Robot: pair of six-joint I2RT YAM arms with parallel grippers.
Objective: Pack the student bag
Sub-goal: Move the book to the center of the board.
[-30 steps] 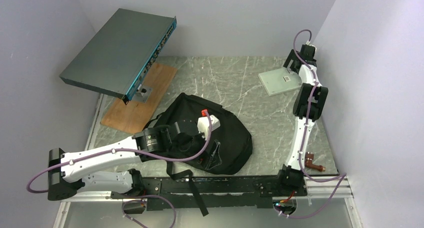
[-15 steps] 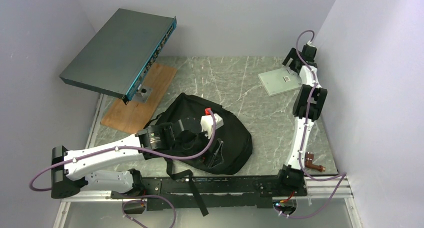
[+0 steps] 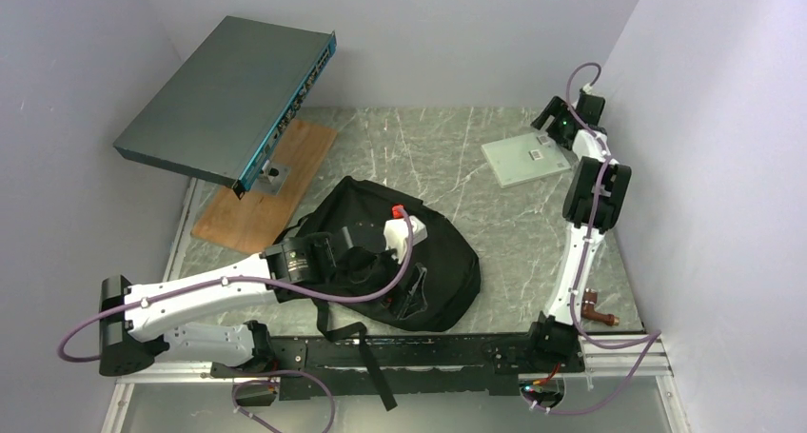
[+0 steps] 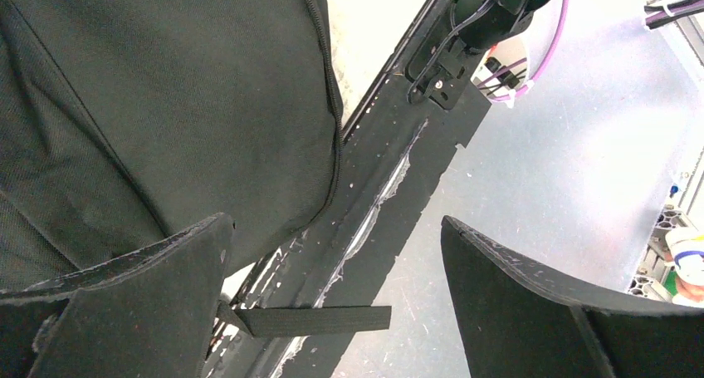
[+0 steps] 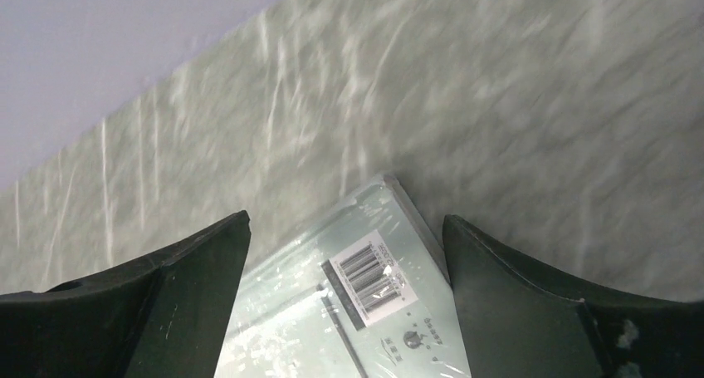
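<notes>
The student bag (image 3: 433, 252), a black soft backpack, lies in the middle of the table with its straps trailing over the near rail. My left gripper (image 3: 411, 290) is open at the bag's near edge. In the left wrist view (image 4: 336, 224) its left finger (image 4: 133, 303) lies against the black fabric (image 4: 149, 104), and a loose strap end (image 4: 315, 320) crosses the gap. My right gripper (image 3: 552, 128) is open at the far right, above a pale green plastic-wrapped book (image 3: 525, 157). The book's barcode corner (image 5: 369, 278) shows between the jaws in the right wrist view (image 5: 346, 220).
A flat grey network device (image 3: 228, 95) stands tilted on a stand over a wooden board (image 3: 262, 195) at the far left. A small copper-coloured part (image 3: 598, 311) lies near the right arm's base. Walls close in on the left, back and right.
The right gripper has moved slightly at the far right, and the wrapped book has shifted left a little. The left gripper has moved slightly along the bag's near edge.
</notes>
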